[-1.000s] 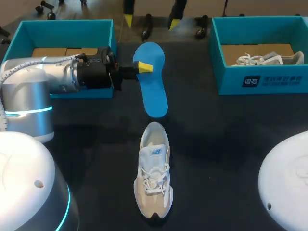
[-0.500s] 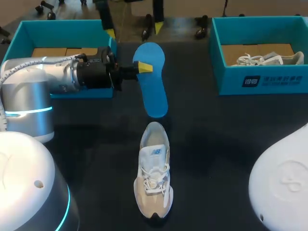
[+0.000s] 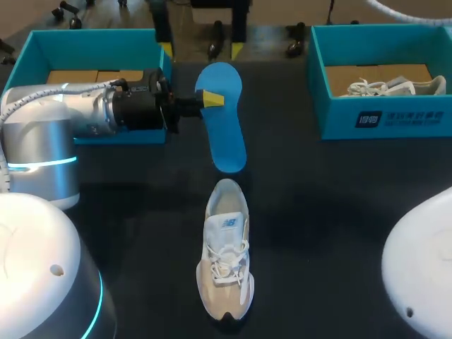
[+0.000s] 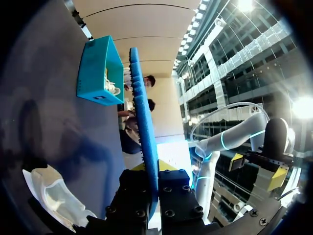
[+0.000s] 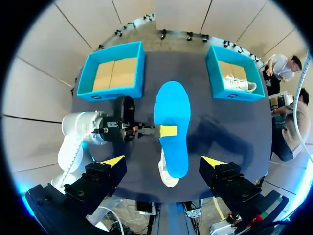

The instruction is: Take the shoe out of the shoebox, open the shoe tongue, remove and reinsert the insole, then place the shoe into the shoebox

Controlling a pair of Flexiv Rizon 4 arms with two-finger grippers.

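My left gripper [image 3: 210,98] is shut on the side edge of a blue insole [image 3: 224,120], holding it flat above the dark table [image 3: 318,212]. In the left wrist view the insole [image 4: 144,127] runs edge-on out from between the fingers. A white and beige shoe [image 3: 226,247] lies on the table just below the insole, toe toward me. My right gripper [image 3: 201,49] hangs open high above the far table edge. From its wrist view the right gripper [image 5: 163,161] looks down on the insole [image 5: 172,122], which hides part of the shoe [image 5: 166,177].
A teal shoebox [image 3: 42,42] stands at the far left behind my left arm [image 3: 85,113], with only cardboard in it. A second teal shoebox [image 3: 381,116] at the far right holds another white shoe [image 3: 392,86]. My right arm's white body [image 3: 424,268] fills the near right corner.
My right gripper has shifted a little to the left above the far edge, and the right arm's body has moved at the near right. The left arm, insole and shoe are still.
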